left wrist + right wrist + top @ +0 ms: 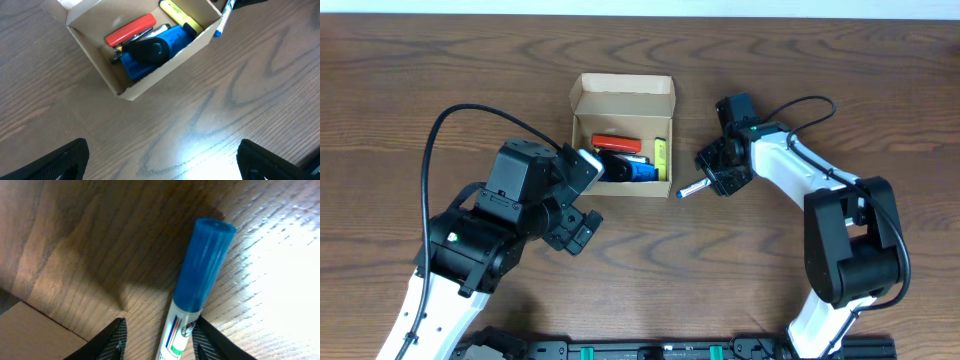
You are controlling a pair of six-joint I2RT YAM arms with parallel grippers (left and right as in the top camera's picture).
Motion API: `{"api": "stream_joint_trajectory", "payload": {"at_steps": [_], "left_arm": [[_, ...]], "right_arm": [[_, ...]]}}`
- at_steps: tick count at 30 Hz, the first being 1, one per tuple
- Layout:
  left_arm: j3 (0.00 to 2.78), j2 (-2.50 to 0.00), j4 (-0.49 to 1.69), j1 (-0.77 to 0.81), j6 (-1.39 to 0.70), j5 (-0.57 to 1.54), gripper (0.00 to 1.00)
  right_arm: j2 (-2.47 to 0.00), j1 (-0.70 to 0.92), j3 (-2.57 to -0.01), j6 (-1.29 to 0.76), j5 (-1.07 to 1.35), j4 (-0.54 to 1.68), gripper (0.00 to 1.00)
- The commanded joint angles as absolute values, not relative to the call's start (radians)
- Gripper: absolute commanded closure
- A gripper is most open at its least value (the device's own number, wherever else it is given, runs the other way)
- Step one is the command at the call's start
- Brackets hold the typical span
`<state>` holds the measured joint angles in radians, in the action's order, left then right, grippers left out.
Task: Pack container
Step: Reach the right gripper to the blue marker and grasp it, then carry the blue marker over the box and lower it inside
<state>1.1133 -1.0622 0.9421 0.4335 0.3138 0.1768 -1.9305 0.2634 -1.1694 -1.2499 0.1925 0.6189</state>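
Observation:
The tan cardboard container stands open at the table's centre, flap lid back. It holds a red item, a blue item, a black item and a yellow highlighter. In the left wrist view the container is ahead of my left gripper, which is open wide and empty over the table. My right gripper is at the container's front right corner. A blue-capped white marker lies between its fingers, touching the right finger with a gap to the left finger. The marker points toward the container.
The wood-grain table spreads all round. My left arm fills the front left and my right arm the front right. A corner of the container shows low left in the right wrist view.

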Motion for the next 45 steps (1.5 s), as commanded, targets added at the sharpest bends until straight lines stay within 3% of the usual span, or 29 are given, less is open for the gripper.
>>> {"api": "stream_joint_trajectory", "payload": {"at_steps": [1,7,23,37,45], "left_arm": [[1.132,-1.055,0.945,0.430,0.310,0.180,0.05],[1.132,-1.055,0.945,0.430,0.310,0.180,0.05],[1.132,-1.055,0.945,0.430,0.310,0.180,0.05],[1.132,-1.055,0.945,0.430,0.310,0.180,0.05],[1.132,-1.055,0.945,0.430,0.310,0.180,0.05]], "right_arm": [[-2.043,0.264,-1.111,-1.260,0.191,0.648,0.58],[-2.043,0.260,-1.111,-1.252,0.155,0.693,0.75],[-2.042,0.260,-1.140,-1.203,0.030,0.807,0.99],[-2.042,0.277,-1.550,-1.067,-0.040,1.062,0.99],[-2.038,0.355,-1.784,-0.902,-0.056,1.095,0.99]]}}
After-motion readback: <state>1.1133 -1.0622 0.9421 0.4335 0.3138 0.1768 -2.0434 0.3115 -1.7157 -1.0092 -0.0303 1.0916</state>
